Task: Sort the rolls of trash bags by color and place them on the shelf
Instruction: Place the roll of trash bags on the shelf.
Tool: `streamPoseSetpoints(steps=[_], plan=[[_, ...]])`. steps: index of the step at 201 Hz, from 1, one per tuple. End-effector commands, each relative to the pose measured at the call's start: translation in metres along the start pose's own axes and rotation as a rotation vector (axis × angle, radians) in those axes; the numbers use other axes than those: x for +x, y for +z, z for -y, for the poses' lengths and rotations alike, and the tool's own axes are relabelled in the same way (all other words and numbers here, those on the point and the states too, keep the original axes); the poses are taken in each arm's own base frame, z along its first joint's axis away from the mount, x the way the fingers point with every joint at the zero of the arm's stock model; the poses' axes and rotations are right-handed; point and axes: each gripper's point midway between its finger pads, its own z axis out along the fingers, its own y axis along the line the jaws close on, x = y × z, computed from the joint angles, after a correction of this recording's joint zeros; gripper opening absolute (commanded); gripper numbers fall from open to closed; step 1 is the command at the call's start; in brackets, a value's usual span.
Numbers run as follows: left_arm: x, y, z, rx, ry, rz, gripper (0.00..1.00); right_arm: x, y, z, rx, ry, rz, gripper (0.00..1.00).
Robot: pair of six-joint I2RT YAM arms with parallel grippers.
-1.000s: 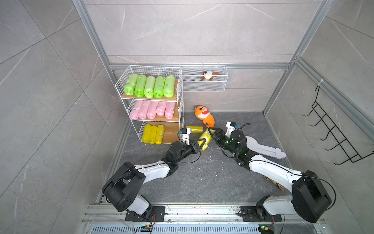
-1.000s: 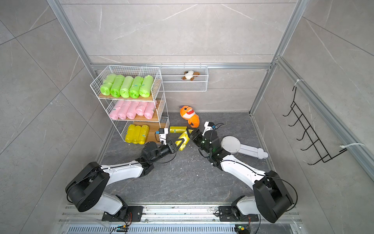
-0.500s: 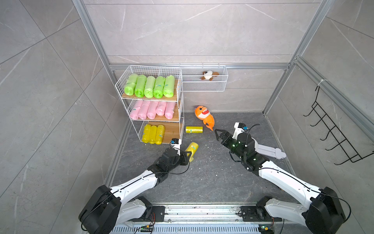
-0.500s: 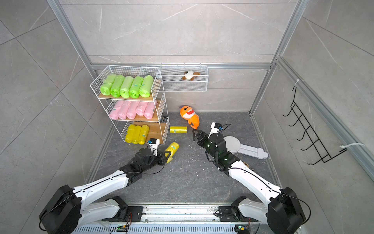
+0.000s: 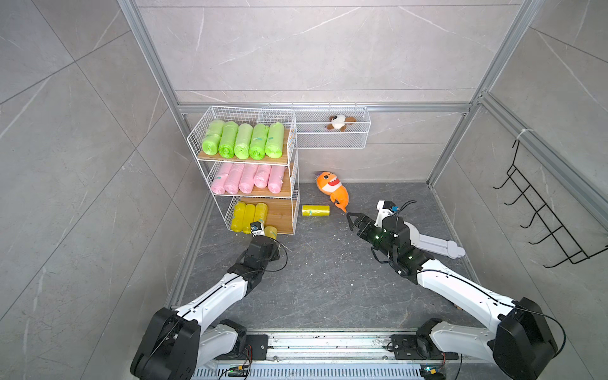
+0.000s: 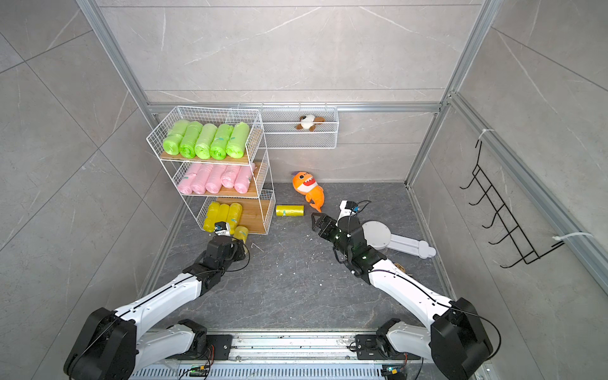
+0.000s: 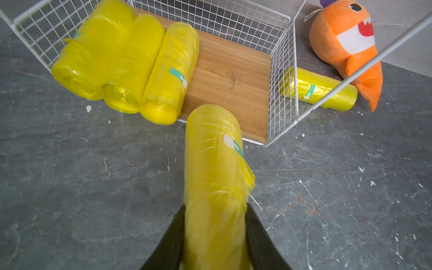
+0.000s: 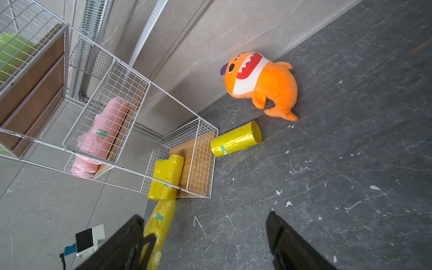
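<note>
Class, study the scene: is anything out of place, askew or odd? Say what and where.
A stray yellow roll lies on the floor just outside the shelf's bottom tier, beside the orange plush shark; three yellow rolls sit inside and the left gripper holds a fourth roll. White flecks litter the floor.

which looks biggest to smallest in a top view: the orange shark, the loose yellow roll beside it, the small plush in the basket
1. orange shark
2. loose yellow roll, shorter and slimmer
3. small plush, about as big as the roll
</note>
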Motion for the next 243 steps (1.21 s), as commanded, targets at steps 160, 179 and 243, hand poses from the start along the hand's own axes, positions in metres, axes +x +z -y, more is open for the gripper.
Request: streamPoseSetpoints(steps=[160, 179, 243], plan=[[-0.070, 0.117, -0.003, -0.219, 0.500, 0.091, 0.33, 0.020, 0.009, 0.015, 0.030, -0.024, -0.079, 0.87], [-0.067, 0.127, -0.008, -0.255, 0.535, 0.074, 0.34, 0.020, 0.010, 0.016, 0.031, -0.022, -0.082, 0.87], [-0.059, 0.151, -0.020, -0.346, 0.639, 0.028, 0.41, 0.025, 0.014, 0.023, 0.039, -0.008, -0.103, 0.87]])
